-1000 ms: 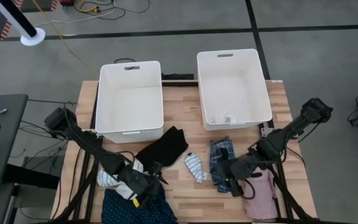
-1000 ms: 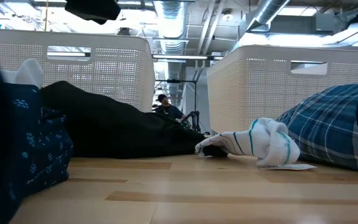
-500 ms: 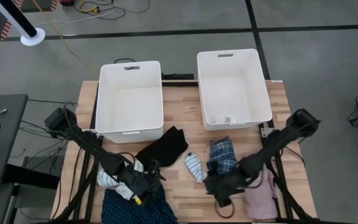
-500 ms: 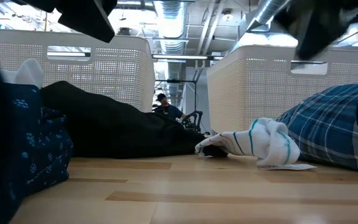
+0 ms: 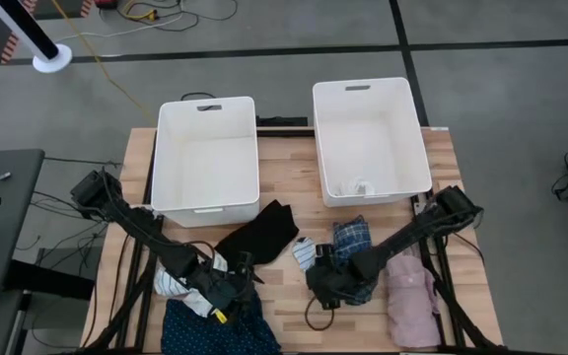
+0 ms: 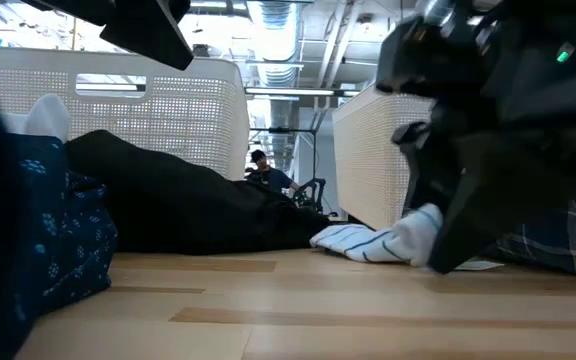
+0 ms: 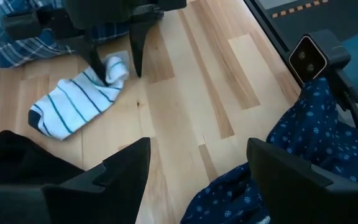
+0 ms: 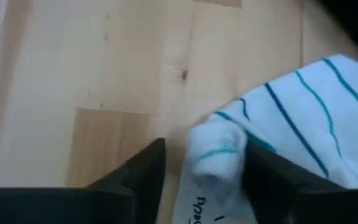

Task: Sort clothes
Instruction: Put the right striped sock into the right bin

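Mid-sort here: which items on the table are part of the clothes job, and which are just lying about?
Part of the job:
- striped sock, between the right hand's open fingers
- black garment
- blue plaid garment
- pale pink garment
- navy patterned garment, beside the left hand
- two white bins

Just lying about:
- yellow cable on the floor

Two white bins sit along my bench's (image 5: 284,212) far edge: the left bin (image 5: 205,156) toward the far left corner, the right bin (image 5: 370,141) toward the far right. A yellow cable (image 5: 106,69) trails over the grey floor (image 5: 501,89) beyond. In the low view, a person (image 6: 264,172) sits far back between the bins.
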Controlling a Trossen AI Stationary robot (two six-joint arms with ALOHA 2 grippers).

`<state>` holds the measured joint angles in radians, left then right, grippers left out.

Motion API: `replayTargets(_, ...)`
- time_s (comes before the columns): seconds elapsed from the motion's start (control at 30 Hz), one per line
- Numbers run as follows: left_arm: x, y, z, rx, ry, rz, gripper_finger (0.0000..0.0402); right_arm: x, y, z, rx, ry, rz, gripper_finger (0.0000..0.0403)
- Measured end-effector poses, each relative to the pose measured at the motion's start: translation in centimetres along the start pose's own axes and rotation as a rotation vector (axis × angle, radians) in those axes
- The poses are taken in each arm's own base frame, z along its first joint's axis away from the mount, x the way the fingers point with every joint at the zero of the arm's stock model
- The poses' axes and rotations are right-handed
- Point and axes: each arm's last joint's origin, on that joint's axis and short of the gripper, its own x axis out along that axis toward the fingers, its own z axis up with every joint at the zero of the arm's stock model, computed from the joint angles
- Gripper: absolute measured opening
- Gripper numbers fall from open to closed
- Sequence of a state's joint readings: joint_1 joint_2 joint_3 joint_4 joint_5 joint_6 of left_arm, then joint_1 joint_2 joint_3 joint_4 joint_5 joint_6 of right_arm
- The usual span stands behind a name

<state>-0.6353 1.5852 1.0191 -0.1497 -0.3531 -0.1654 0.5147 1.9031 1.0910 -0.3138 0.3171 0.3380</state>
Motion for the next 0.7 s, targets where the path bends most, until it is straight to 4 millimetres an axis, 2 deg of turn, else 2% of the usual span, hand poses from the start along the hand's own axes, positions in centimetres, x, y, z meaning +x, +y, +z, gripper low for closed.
replayTargets(0.07, 0.0, 0.0, 0.0, 0.002, -0.001, 0.003, 0.0263, 0.1, 0.1, 0.0, -0.008, 0.003, -0.001, 0.0159)
replayTargets(0.17, 0.0, 0.0, 0.0, 0.012, -0.006, 0.010, 0.0263, -0.2, 0.3, 0.0, -0.041, -0.003, 0.003, 0.0053)
replayTargets(0.2, 0.0, 0.0, 0.1, 0.020, -0.011, 0.016, 0.0263, -0.4, 0.4, -0.1, -0.063, -0.007, 0.007, 0.0030)
replayTargets(0.3, 0.0, 0.2, 0.3, 0.043, -0.037, 0.038, 0.0263, -1.6, 0.5, 0.4, -0.075, -0.059, -0.033, 0.0019)
replayTargets(0.4, 0.1, 0.4, 0.9, 0.062, -0.085, 0.046, 0.0263, -3.7, 0.7, 1.7, -0.093, -0.144, -0.041, 0.0014)
replayTargets(0.57, 0.3, 1.2, 2.1, 0.084, -0.186, 0.069, 0.0263, -8.1, 1.1, 4.1, -0.160, -0.329, -0.086, 0.0006)
replayTargets(0.7, 0.3, 2.1, 2.9, 0.076, -0.257, 0.153, 0.0263, -11.7, 1.4, 5.6, -0.208, -0.491, -0.076, 0.0005)
